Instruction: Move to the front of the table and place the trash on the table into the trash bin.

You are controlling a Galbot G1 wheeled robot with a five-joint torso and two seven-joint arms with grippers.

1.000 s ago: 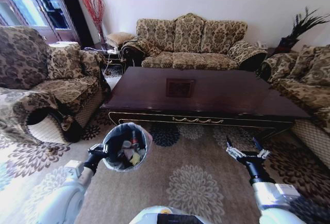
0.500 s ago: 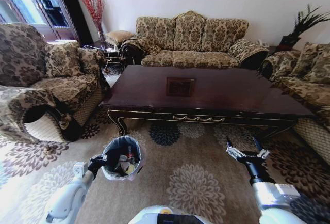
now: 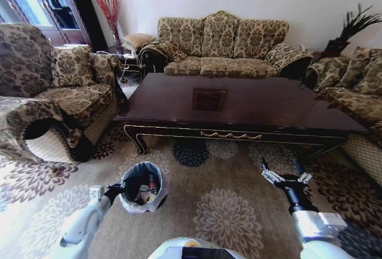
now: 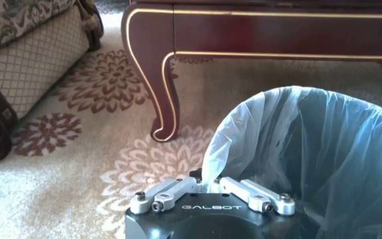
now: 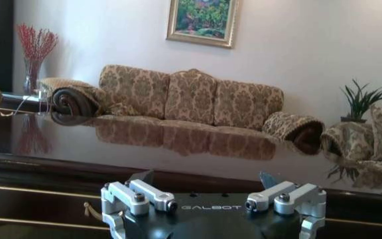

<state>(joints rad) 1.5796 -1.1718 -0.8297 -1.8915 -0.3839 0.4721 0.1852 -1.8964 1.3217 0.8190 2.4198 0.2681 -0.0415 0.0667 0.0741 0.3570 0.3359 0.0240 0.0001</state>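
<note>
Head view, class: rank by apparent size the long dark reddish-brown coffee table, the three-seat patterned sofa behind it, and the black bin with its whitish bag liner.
1. The long dark reddish-brown coffee table
2. The three-seat patterned sofa, though it stands farther off, so its true size may be closer
3. The black bin with whitish liner, gripped at the rim by the left gripper

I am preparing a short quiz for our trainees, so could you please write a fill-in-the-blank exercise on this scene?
1. The left hand is shut on the rim of the ____.
2. The trash bin is lined with a translucent plastic ____.
3. The right hand, held in front of the table, has its fingers ____.
4. The bottle with the red label lies ____ the bin.

Missing words: trash bin; bag; open; inside
</note>
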